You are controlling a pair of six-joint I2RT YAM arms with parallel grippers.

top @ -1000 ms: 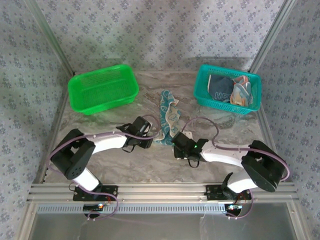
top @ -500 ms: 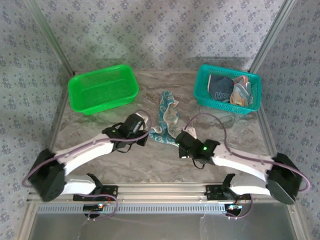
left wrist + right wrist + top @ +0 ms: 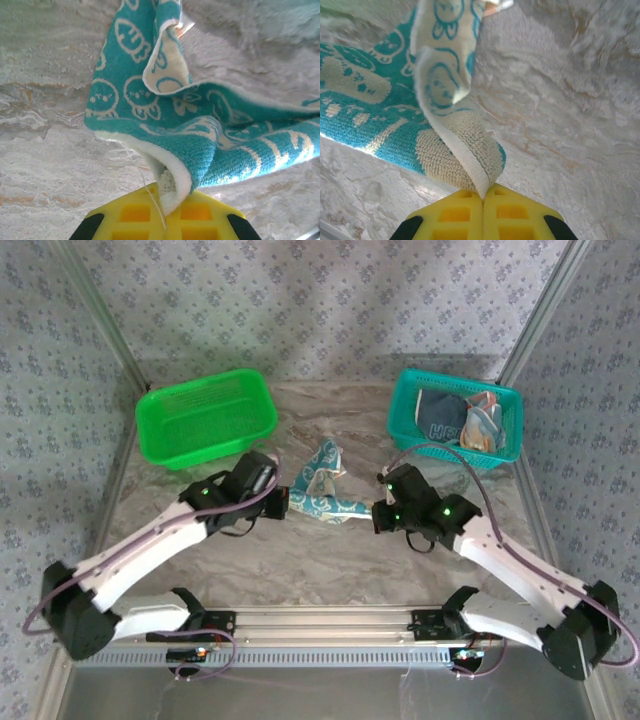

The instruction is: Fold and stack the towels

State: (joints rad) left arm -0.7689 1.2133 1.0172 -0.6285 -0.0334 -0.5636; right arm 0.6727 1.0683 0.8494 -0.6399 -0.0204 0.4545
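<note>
Left hand point(image 3: 284, 503) clenched on one end of teal towel point(image 3: 322, 490), right hand point(image 3: 379, 512) clenched on the other end. Held stretched and sagging over desk point(image 3: 330, 565), left of and nearer than teal basket point(image 3: 405, 435). More towels point(image 3: 455, 418) heaped inside that basket.

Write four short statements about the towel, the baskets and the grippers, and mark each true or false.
1. The left gripper and the right gripper are each shut on the teal towel. True.
2. The teal towel lies folded flat. False: it is bunched, strung between the two grippers.
3. The green basket holds towels. False: the green basket shows none; the other towels lie in the teal basket.
4. The teal basket stands on the right arm's side. True.
</note>
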